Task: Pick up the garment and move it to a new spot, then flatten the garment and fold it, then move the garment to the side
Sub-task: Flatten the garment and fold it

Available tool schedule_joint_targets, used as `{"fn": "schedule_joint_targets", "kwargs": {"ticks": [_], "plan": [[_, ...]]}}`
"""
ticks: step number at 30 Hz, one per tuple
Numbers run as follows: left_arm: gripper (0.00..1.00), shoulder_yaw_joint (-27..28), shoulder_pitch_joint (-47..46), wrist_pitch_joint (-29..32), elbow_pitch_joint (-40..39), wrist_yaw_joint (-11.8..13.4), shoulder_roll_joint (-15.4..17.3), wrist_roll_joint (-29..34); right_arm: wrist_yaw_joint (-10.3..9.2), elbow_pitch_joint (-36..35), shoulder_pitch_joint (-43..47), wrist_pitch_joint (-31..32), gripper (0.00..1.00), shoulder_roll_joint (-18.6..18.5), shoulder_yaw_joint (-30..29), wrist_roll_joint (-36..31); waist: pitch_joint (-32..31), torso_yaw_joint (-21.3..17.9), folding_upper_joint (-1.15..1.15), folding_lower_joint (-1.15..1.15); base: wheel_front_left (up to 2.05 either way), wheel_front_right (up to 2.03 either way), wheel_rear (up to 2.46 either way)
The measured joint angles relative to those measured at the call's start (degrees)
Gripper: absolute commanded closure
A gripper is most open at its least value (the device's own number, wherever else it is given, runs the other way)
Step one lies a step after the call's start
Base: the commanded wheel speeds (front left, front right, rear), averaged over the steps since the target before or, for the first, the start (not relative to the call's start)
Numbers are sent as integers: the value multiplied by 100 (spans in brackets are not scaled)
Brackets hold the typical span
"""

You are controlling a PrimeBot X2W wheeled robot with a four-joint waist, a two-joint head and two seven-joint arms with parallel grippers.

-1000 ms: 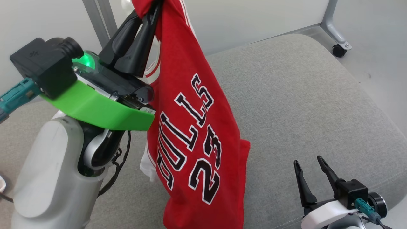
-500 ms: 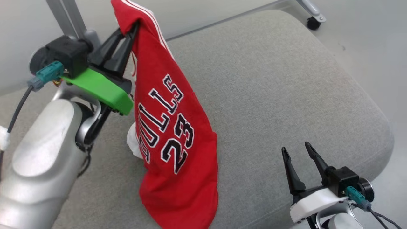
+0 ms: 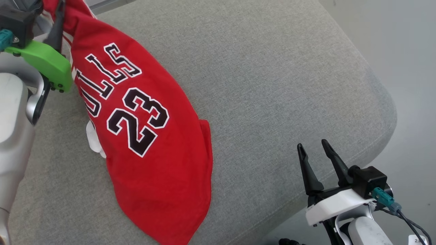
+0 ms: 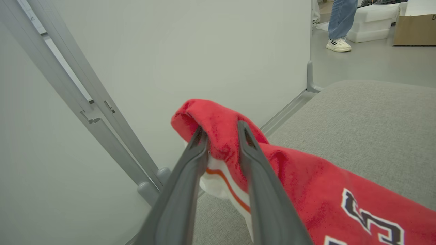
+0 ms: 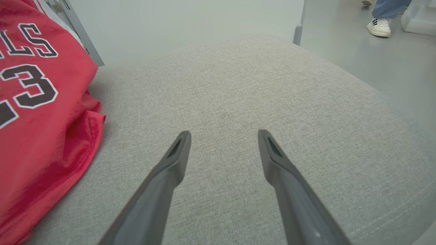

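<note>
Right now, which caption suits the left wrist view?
A bunched fold of the red jersey sits between the fingers of the left gripper; the rest lies on the grey cushion.

Red jersey [image 3: 160, 170], black white-edged letters "ULLS" above number "23", leading letter hidden

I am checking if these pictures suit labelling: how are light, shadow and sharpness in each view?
Head view: soft even light, no glare, jersey lettering sharp, a faint shadow beside its hem on the cushion. Left wrist view: the left gripper blurs toward the bottom edge. Right wrist view: the right gripper is soft likewise, the cushion weave sharp.
</note>
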Motion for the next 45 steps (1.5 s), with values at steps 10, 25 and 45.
{"fn": "schedule_joint_targets", "kwargs": {"ticks": [10,25,45], "plan": [[0,197,437,-171,364,656,-495,-233,0,19,10,0,0,8,-237,-197,-145,113,0,0,0,0,0],[0,-914,2079,165,-1379,748,-2285,-452,0,12,191,0,0,10,-155,-379,-695,907,0,0,0,0,0],[0,-1952,1966,1388,94,678,-2510,-552,0,25,23,0,0,4,-16,-129,-54,576,0,0,0,0,0]]}}
